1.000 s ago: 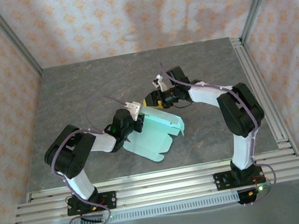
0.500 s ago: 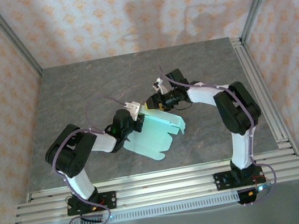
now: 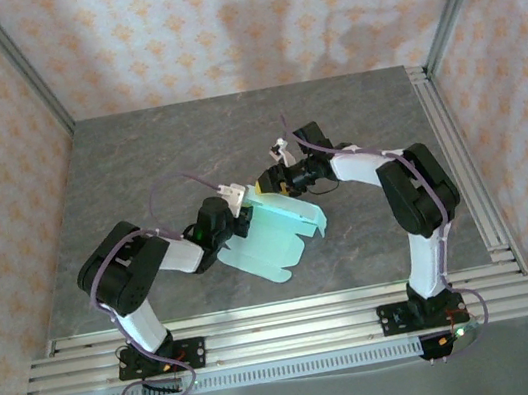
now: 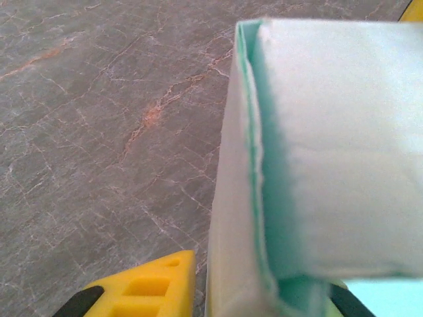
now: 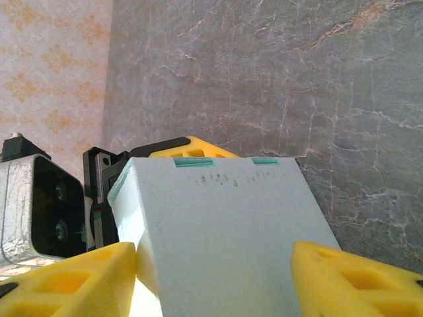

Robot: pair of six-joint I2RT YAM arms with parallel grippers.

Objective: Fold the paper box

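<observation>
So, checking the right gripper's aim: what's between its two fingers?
The paper box, its pale green panel lying between the yellow fingers in the right wrist view.

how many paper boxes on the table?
1. The paper box sits in the middle of the table, between the left gripper and the right gripper; the arms may hide part of it.

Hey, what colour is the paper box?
The paper box is pale mint green, clearest in the top view.
</observation>
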